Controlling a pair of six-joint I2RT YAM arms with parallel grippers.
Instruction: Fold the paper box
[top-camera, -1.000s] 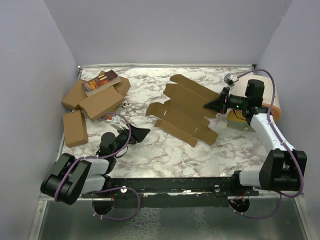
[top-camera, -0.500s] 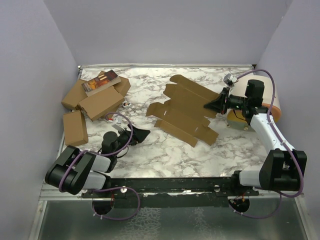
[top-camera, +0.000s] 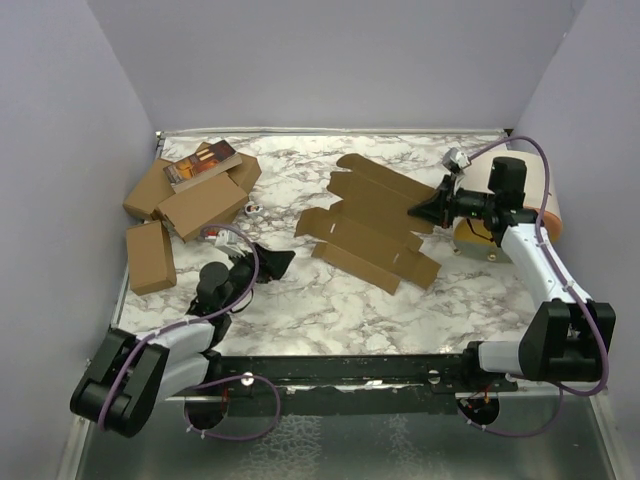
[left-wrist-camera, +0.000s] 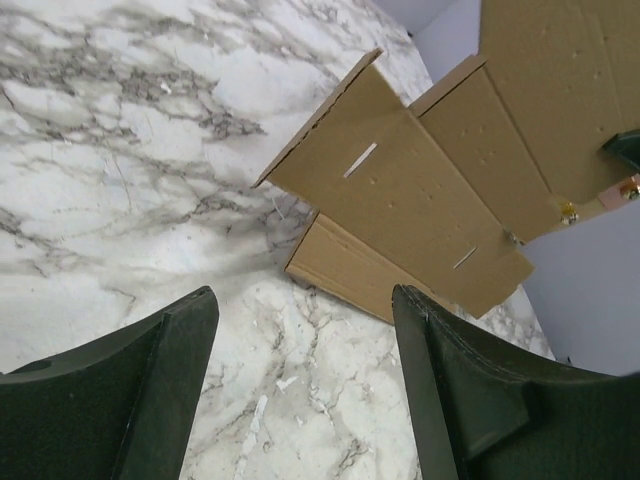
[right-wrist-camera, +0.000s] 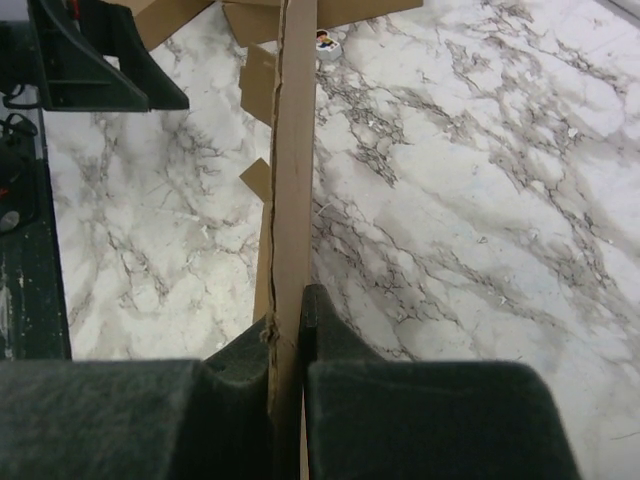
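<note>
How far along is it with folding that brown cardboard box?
Barely started. Done: the right arm has its jaws shut on one edge of the paper box, a flat die-cut sheet. In hand: the left arm, jaws open, hovers short of the sheet's left end. Left: every fold; nothing is creased yet.

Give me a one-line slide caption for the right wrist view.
Right hand pinches the unfolded paper box, seen edge-on, over the marble table.

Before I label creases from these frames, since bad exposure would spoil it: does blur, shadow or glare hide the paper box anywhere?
Top external: even light, paper box sharp, no glare. Left wrist: box sharp, a soft shadow on the marble beside it. Right wrist: box seen only edge-on, right gripper soft-focus near the lens.
</note>
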